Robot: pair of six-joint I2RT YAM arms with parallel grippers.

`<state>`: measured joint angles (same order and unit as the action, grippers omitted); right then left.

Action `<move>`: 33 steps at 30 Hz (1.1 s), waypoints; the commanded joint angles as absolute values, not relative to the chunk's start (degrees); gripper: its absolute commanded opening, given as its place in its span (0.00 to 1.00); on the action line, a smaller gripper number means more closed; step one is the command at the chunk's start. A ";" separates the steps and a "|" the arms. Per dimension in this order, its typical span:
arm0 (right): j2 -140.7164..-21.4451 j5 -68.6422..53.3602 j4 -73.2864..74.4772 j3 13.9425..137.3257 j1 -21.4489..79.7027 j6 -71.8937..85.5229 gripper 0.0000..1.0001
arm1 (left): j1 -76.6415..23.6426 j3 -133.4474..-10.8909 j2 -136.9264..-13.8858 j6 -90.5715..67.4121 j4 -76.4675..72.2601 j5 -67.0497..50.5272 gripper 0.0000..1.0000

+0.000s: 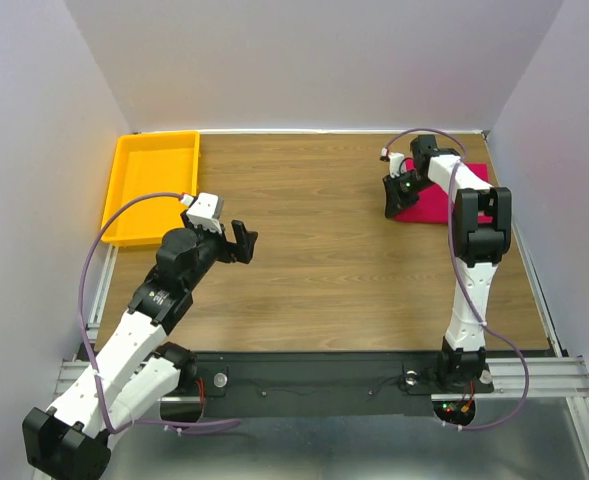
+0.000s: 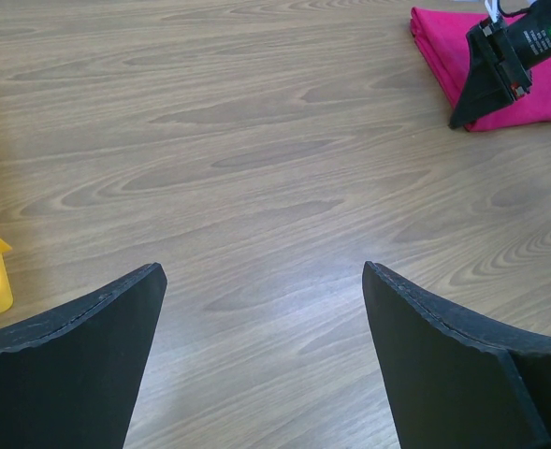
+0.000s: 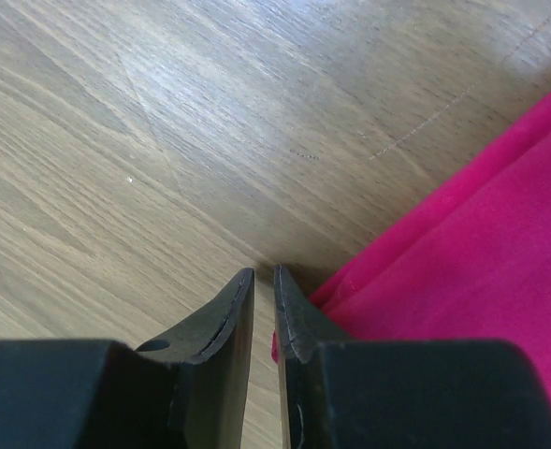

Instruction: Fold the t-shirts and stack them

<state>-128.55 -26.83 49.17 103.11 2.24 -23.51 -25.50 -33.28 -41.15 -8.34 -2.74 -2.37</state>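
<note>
yellow tray [image 1: 154,185] at far left; left gripper [image 2: 261,276] hangs wide open, empty, over the tabletop [image 1: 314,220]. far right lies the folded crimson t-shirt [image 3: 481,262]; the right gripper [image 3: 264,274], nearly closed, is at its edge. probably the stacking step: next the right gripper opens.

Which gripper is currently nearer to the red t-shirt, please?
Right. The right gripper is at the corner of the t-shirt, jaws nearly shut with a sliver of red between them. The left gripper hangs open over the table, far off near the yellow tray.
</note>
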 commanded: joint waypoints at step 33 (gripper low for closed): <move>-96.34 -29.01 49.67 92.21 0.26 -27.87 0.46 | -25.49 -42.36 -41.22 -8.70 -5.63 -3.69 0.98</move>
